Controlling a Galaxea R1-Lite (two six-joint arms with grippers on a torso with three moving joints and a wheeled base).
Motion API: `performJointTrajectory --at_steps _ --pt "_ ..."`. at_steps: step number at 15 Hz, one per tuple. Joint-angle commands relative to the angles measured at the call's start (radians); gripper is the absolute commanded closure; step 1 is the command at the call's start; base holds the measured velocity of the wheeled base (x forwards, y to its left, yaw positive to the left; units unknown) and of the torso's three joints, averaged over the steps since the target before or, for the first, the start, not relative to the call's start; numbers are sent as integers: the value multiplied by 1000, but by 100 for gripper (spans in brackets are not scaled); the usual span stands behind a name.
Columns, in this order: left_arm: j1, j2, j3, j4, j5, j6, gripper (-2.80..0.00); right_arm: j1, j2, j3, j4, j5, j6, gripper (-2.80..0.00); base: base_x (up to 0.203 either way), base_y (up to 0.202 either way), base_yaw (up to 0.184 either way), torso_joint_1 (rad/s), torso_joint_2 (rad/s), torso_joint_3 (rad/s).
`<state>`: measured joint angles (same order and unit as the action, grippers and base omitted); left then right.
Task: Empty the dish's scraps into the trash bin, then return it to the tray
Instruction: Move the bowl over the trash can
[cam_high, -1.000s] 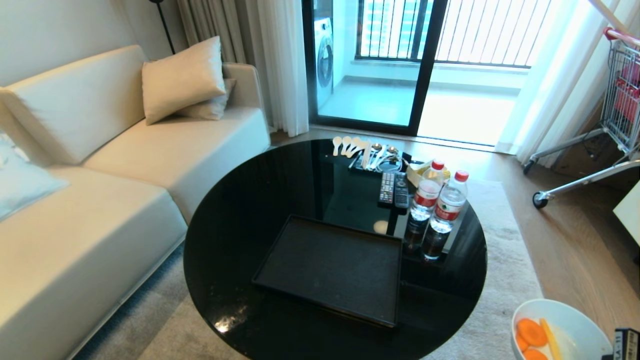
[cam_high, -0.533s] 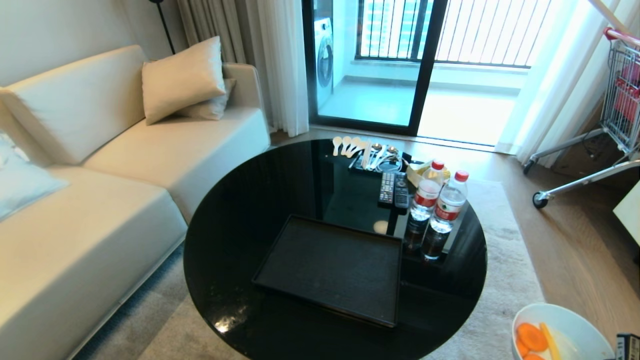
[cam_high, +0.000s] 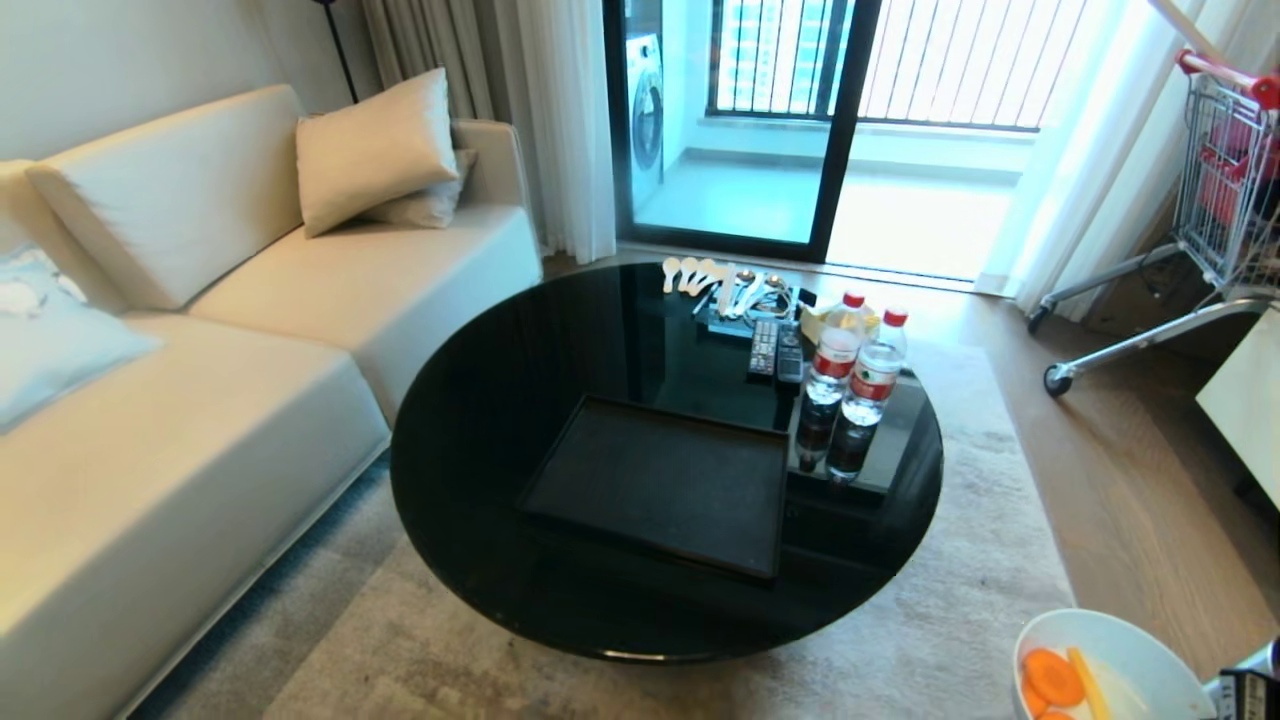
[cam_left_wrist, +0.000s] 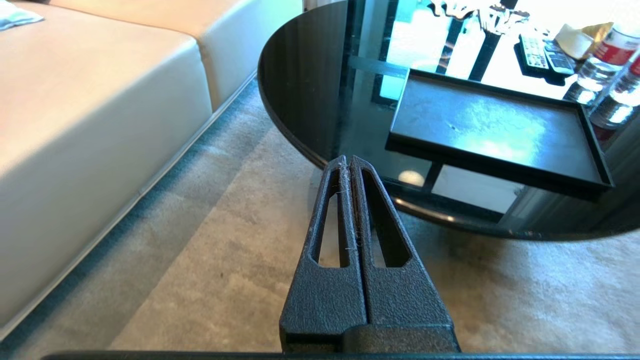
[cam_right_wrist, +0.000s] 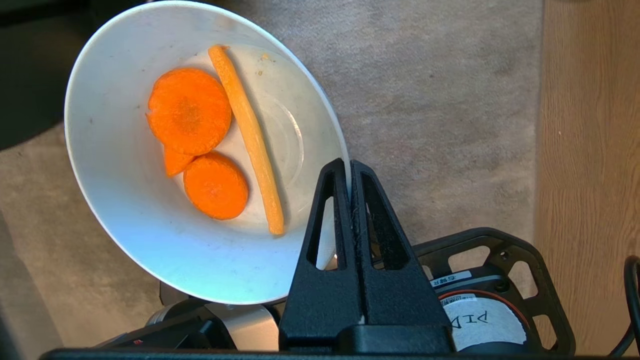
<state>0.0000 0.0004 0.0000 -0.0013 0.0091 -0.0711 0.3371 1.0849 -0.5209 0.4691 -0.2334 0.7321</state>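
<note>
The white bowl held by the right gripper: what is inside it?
Inside the dish: carrot slices and one thin stick. One slice lies partly covered by the others. The right gripper pinches the rim.

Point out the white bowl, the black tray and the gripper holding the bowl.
bowl (cam_right_wrist: 125, 210): right wrist view, bare inner wall.
tray (cam_high: 660, 480): head view, bare middle of its floor.
right gripper (cam_right_wrist: 348, 170): right wrist view, fingertips shut on the bowl's rim.

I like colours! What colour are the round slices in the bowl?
Orange carrot slices, clearest in the right wrist view.
</note>
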Motion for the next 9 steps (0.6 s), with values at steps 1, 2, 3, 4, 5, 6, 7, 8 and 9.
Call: performJointTrajectory --at_steps 1,2,3,4,5,6,7,8,9 --pt "0 0 0 0 0 -1 0 5 17 -1 0 -1 4 0 -184 0 0 -1 2 2" --pt "0 0 0 0 0 -1 0 5 26 -1 0 -1 4 0 -189 0 5 -1 2 -2" --pt "0 0 0 0 0 -1 0 5 27 -1 -1 -1 4 0 -190 0 -2 7 2 2" --pt "0 0 0 0 0 -1 0 6 29 -1 -4 -1 4 0 -186 0 -2 5 0 -2" --pt "0 0 0 0 0 -1 0 13 29 -4 -4 -1 4 0 -152 0 -2 2 6 2" --pt "0 0 0 0 0 -1 0 28 29 -4 -4 -3 6 0 -84 0 1 -15 0 5" --pt "0 0 0 0 0 -1 0 43 29 -5 -3 -3 6 0 0 0 0 0 0 0" --pt "0 0 0 0 0 -1 0 56 29 -6 -4 -4 6 0 0 0 0 0 0 0" --pt "0 0 0 0 0 -1 0 65 30 -13 -4 -4 6 0 0 0 0 0 0 0"
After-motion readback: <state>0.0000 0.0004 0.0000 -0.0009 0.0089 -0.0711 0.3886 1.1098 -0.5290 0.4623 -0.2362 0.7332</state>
